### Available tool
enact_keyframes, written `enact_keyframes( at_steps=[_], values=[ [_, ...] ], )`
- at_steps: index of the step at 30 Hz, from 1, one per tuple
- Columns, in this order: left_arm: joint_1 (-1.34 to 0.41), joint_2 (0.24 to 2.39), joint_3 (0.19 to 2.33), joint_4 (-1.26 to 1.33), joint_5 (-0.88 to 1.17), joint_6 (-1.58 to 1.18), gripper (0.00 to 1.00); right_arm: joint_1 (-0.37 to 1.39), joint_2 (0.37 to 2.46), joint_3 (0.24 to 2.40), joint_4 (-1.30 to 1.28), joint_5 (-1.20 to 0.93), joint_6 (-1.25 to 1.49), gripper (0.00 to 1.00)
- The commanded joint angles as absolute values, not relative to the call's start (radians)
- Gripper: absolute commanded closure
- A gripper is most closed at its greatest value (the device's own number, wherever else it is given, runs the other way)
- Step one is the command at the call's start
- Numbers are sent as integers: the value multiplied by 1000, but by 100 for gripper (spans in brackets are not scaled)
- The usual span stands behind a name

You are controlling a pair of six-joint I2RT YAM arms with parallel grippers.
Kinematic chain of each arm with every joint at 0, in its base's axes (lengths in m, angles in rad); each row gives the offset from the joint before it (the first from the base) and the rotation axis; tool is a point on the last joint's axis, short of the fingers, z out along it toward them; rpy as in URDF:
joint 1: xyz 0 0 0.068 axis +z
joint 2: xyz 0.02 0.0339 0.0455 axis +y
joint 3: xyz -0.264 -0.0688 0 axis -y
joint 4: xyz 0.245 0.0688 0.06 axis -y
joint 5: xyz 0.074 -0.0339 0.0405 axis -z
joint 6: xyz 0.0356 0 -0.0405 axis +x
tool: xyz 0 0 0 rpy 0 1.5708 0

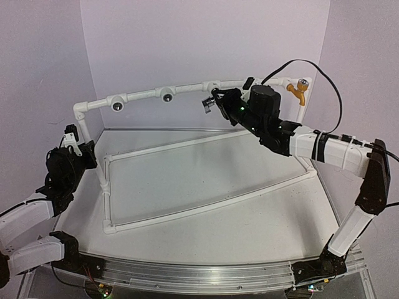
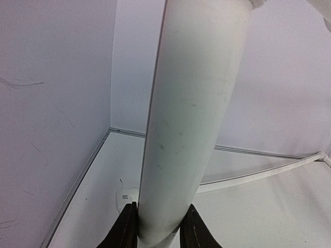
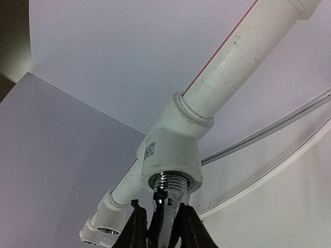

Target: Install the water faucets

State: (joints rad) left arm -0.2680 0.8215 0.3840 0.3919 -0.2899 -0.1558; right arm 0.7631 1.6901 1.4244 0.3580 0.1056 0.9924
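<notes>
My right gripper is shut on the silver-grey metal faucet. The faucet's threaded end sits in the mouth of a white tee fitting on the top rail of the pipe frame. In the right wrist view my gripper has one finger on each side of the faucet body. An orange-yellow faucet stands installed at the rail's right end. My left gripper is shut on the frame's left upright post, with its fingers on both sides. The white faucet is out of view.
Two more tee fittings with dark holes sit on the rail to the left. The frame's base pipes lie on the white table. Lilac walls close in the back and both sides.
</notes>
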Motion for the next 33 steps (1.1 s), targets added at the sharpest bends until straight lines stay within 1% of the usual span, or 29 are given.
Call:
enact_keyframes(
  at_steps=[1, 7, 9, 11, 16, 19, 21, 22, 23, 25, 26, 28, 33],
  values=[
    [-290, 786, 394, 385, -169, -278, 100, 669, 1731, 1368, 453, 107, 1323, 100],
    [-290, 776, 401, 366, -179, -295, 100, 654, 1721, 1333, 469, 112, 1331, 100],
    [-290, 771, 415, 336, -194, -310, 97, 650, 1727, 1339, 469, 97, 1316, 100],
    [-290, 760, 435, 297, -204, -325, 88, 647, 1732, 1347, 469, 84, 1289, 100],
    [-290, 690, 466, 200, -204, -358, 50, 647, 1733, 1356, 472, 56, 1250, 100],
    [-290, 625, 475, 141, -200, -386, 33, 646, 1735, 1359, 474, 41, 1240, 100],
    [-290, 580, 487, 84, -183, -407, 26, 643, 1738, 1362, 477, 26, 1237, 100],
    [-290, 558, 497, 49, -169, -415, 19, 642, 1738, 1362, 477, 18, 1233, 100],
    [-290, 540, 510, 18, -156, -429, 16, 640, 1738, 1361, 476, 12, 1231, 100],
    [-290, 504, 532, -56, -125, -445, 11, 637, 1738, 1358, 477, 8, 1228, 100],
    [-290, 489, 546, -90, -106, -456, 10, 636, 1738, 1356, 476, 8, 1226, 100],
    [-290, 467, 565, -139, -33, -472, 10, 632, 1738, 1357, 476, -10, 1218, 100],
    [-290, 443, 586, -143, 170, -571, 11, 625, 1748, 1364, 477, -35, 1198, 100]
  ],
)
